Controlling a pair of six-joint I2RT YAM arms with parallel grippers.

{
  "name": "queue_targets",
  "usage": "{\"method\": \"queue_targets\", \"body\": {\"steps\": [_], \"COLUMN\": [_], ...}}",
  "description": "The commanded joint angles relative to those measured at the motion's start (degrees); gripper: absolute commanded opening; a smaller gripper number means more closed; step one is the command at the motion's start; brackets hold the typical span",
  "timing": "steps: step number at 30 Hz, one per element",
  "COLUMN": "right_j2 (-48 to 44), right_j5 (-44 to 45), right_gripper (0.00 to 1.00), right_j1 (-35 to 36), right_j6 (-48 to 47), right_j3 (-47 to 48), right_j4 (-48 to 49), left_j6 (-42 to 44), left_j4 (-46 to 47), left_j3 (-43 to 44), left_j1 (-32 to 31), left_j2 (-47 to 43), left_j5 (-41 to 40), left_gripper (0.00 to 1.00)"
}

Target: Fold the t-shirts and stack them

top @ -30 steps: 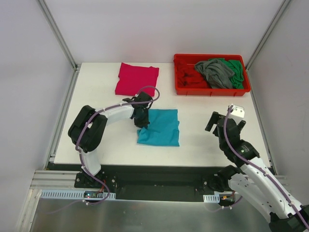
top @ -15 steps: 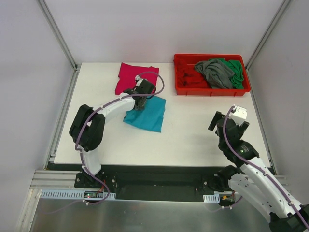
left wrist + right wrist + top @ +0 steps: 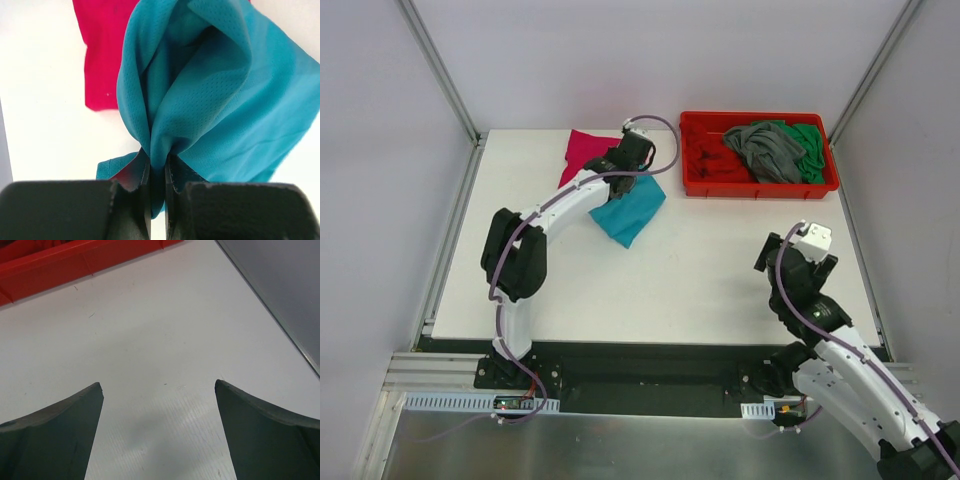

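My left gripper [image 3: 628, 172] is shut on the folded teal-blue t-shirt [image 3: 629, 210] and holds it lifted at the back of the table. The shirt hangs partly over the magenta-pink t-shirt [image 3: 585, 155], which lies flat at the back left. In the left wrist view the teal cloth [image 3: 215, 95] is pinched between my fingers [image 3: 141, 197], with the pink shirt [image 3: 102, 45] behind it. My right gripper [image 3: 159, 387] is open and empty over bare table at the right. Grey [image 3: 765, 148] and green [image 3: 810, 140] shirts lie in the tray.
A red plastic tray [image 3: 760, 185] stands at the back right, with a red shirt [image 3: 705, 155] in its left part. Its front wall shows in the right wrist view [image 3: 75, 265]. Metal frame posts rise at the table's back corners.
My left gripper has carried the teal-blue shirt from the table's middle up and back toward the pink shirt. The right arm has barely moved.
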Motion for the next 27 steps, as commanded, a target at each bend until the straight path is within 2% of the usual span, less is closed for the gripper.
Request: {"method": "queue_targets", "body": {"steps": [1,9,14,20,27], "right_j2": [2.14,5.22,6.19,6.81,7.42], "right_j5": [2.95,4.18,4.18,4.53,4.53], "right_gripper": [0.96,0.96,0.96,0.96,0.96], "right_j1": [-0.27,-0.35,-0.44,-0.44,-0.62], "right_j6": [-2.15,-2.50,-2.42,-2.42,-2.95], "right_j3": [-0.07,0.02,-0.07,-0.34,0.01], "right_j4": [3.74,4.71,5.15,5.50,5.68], "left_j6": [5.21,4.78,1.96,-6.20,-9.64], "left_j4": [2.52,2.35,1.64,-0.29,-1.35], "left_j3": [7.62,17.91,25.73,32.59,40.59], "left_j1": [0.90,2.75,5.30,8.55,8.99], "left_j2": [1.33,4.75,7.13,10.29,14.16], "left_j5": [0.10,3.00,9.33,17.49,23.04], "left_gripper": [0.00,0.00,0.00,0.00,0.00]}}
